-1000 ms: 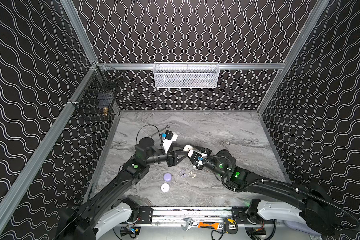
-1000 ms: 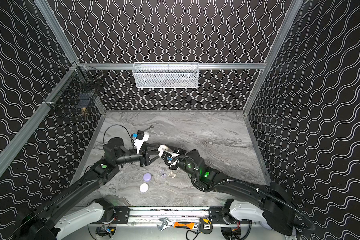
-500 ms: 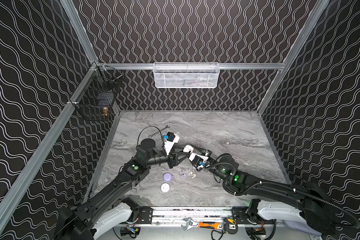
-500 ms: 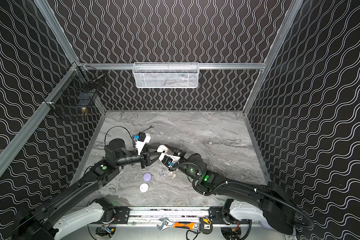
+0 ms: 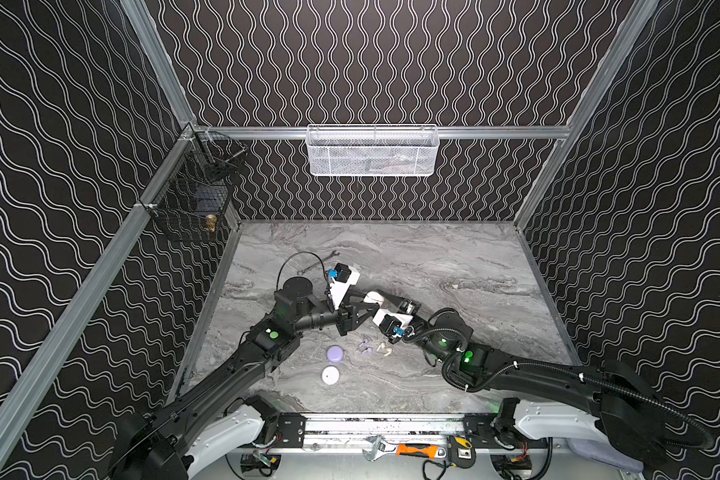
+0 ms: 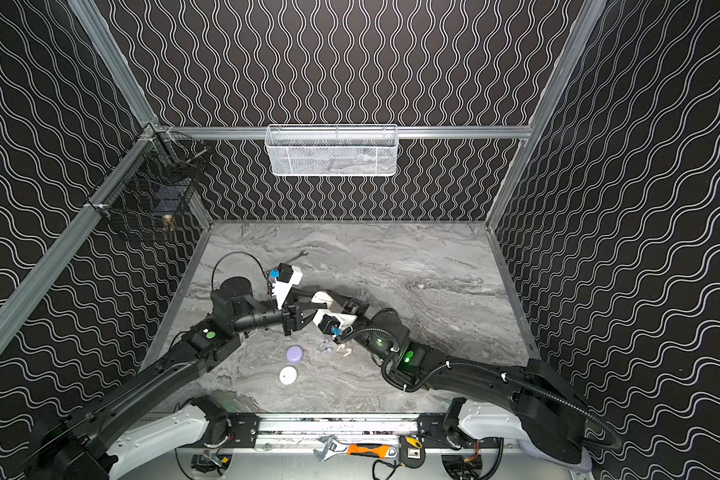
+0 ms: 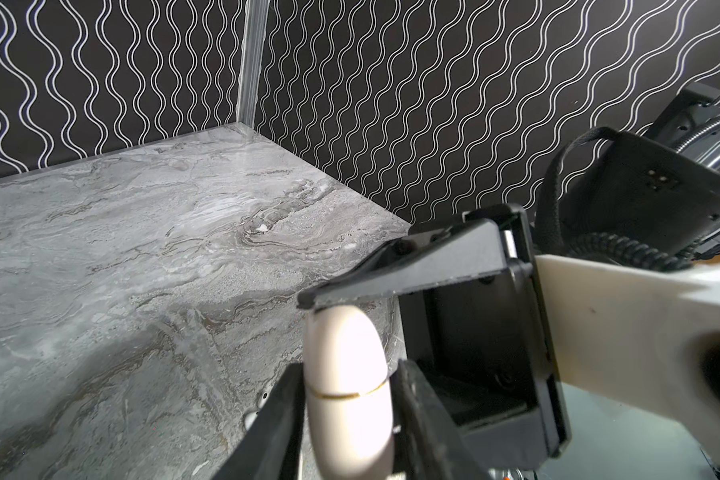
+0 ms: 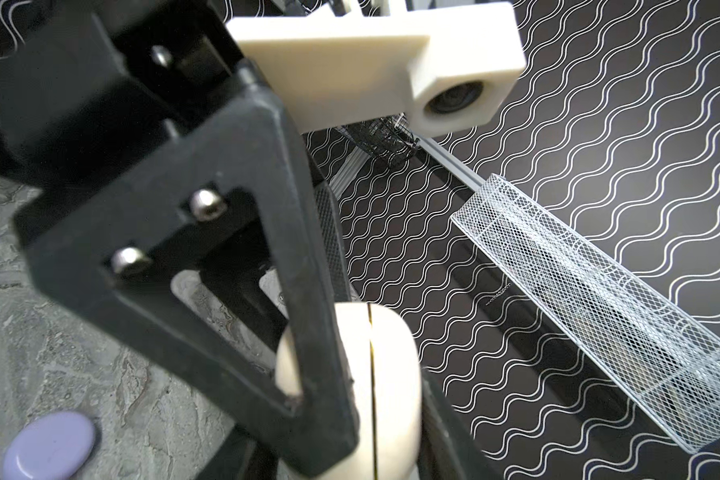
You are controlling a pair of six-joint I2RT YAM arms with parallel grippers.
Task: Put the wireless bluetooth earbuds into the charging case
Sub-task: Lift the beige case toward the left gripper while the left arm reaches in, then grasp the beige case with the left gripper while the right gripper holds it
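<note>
Left pincer (image 7: 346, 386), narrow, clamps the cream charging case (image 7: 344, 365); right pincer (image 8: 341, 428) grips that case from the opposite side. Earbuds (image 5: 366, 348) lie on the desk (image 5: 433, 257) near both pincers.

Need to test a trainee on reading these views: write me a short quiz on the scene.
1. True or false: the cream case is open.
2. Where do the loose earbuds lie? A) on the table beside the lilac case B) in the wire basket C) inside the cream case
3. How many end effectors grip the cream case?
Key: 1 false; 2 A; 3 two: left end effector and right end effector.
</note>
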